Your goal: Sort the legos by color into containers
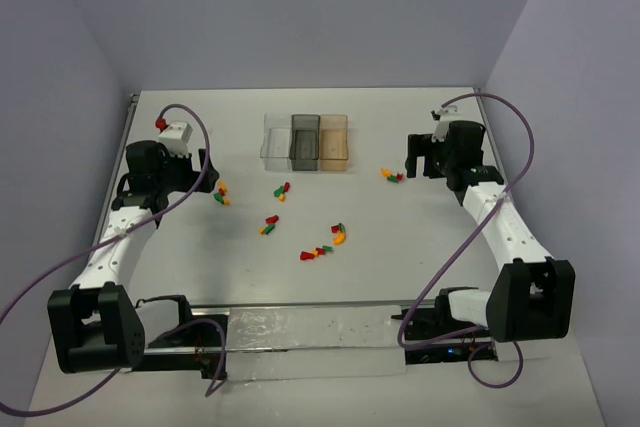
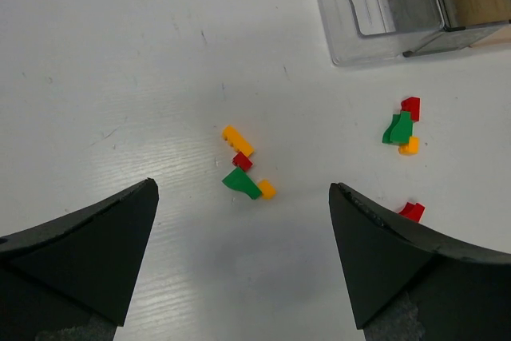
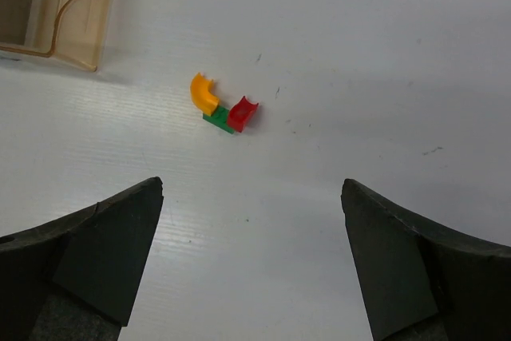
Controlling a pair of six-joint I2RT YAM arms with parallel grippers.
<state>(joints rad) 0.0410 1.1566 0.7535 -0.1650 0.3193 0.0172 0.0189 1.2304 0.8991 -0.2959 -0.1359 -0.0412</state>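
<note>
Legos (image 1: 268,224): red, green and orange-yellow, scattered mid-frame in small clusters. None visible in the containers (image 1: 306,142), upper centre.
Left gripper (image 2: 243,188): jaws wide, empty, four-brick cluster (image 2: 242,162) at frame centre.
Right gripper (image 3: 251,185): jaws wide, empty, three-brick cluster (image 3: 223,107) upper centre-left.
Handling: descend squarely and pinch a single brick, since touching neighbours probably drag along.

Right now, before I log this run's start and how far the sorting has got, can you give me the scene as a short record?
containers: three joined bins, clear, dark grey, amber; no bricks visible inside
legos: all loose on the table, in several small mixed-colour groups
left end effector: open, pointed at a four-brick group of orange, red and green
right end effector: open, pointed at a three-brick group, one of each colour
progress: nothing sorted yet
</note>
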